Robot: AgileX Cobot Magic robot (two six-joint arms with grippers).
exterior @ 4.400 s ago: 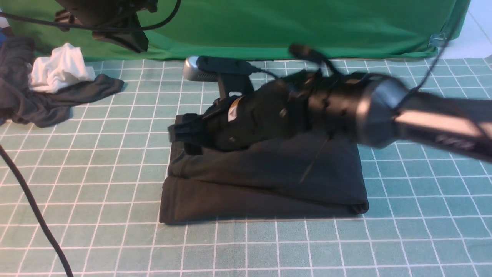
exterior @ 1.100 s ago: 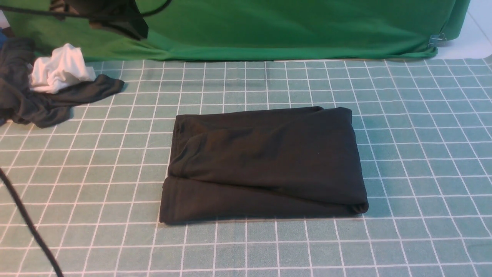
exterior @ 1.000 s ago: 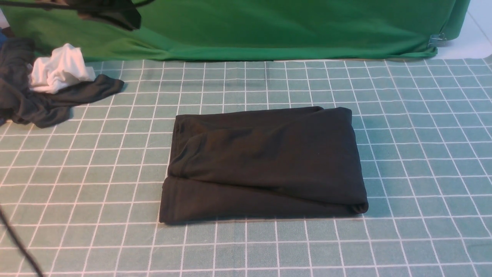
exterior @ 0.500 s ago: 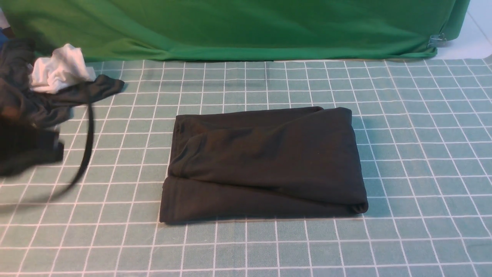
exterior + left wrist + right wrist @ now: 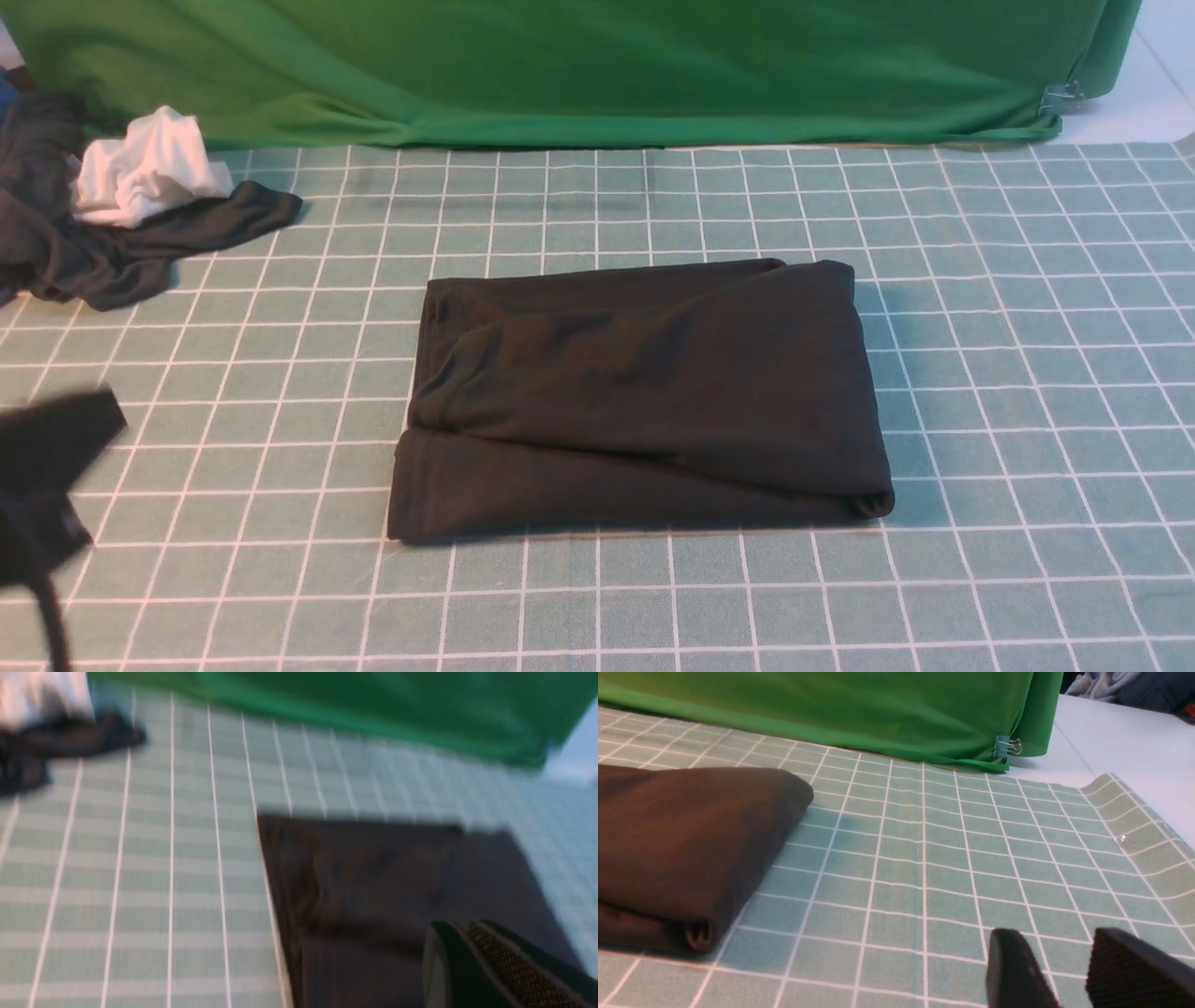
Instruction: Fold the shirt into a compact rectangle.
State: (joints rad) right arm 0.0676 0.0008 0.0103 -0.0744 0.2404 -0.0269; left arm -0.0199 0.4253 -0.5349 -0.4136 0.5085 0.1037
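Front: shirt (image 5: 639,397) folded mid-mat (image 5: 1027,373), long axis left-right; left gripper (image 5: 42,485) blurred, well left of it | Left wrist: left gripper (image 5: 472,956) clenched, empty, nearer shirt (image 5: 397,891) | Right wrist: right gripper (image 5: 1064,963) parted, empty, right of shirt (image 5: 686,844)

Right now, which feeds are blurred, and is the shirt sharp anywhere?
Left wrist view: smeared throughout, shirt soft. Front view: shirt sharp, only the left gripper at the edge is blurred. Right wrist view: shirt crisp, fingers slightly soft.
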